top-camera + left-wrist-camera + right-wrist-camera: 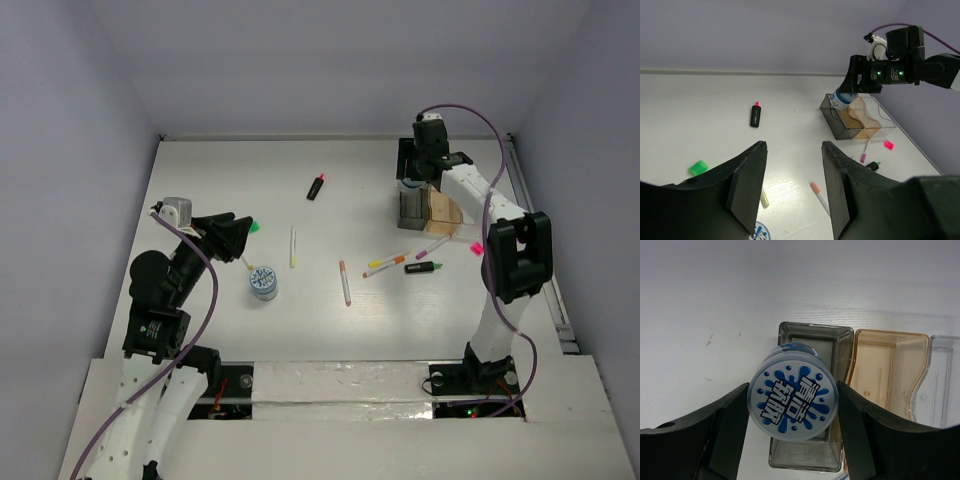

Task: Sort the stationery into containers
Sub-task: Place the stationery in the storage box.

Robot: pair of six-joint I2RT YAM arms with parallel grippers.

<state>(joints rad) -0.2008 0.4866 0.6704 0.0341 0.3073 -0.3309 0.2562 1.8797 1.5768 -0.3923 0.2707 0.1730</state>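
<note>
One blue-white roll [792, 390] is sitting clenched between your right jaws, hanging just above the dark grey tray [812, 327] and overlapping the wall farthest from the amber tray [890, 333]. Releasing here, you are risking it catching that rim and tipping out onto the desk [700, 300], or jolting the joined row. Your left jaws are hanging spread and empty, near the second roll [264, 283] on the desk.

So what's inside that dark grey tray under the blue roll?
Nothing that shows: the dark grey tray looks bare at its far end. The blue-white roll covers its middle from view, so that part is unknown.
</note>
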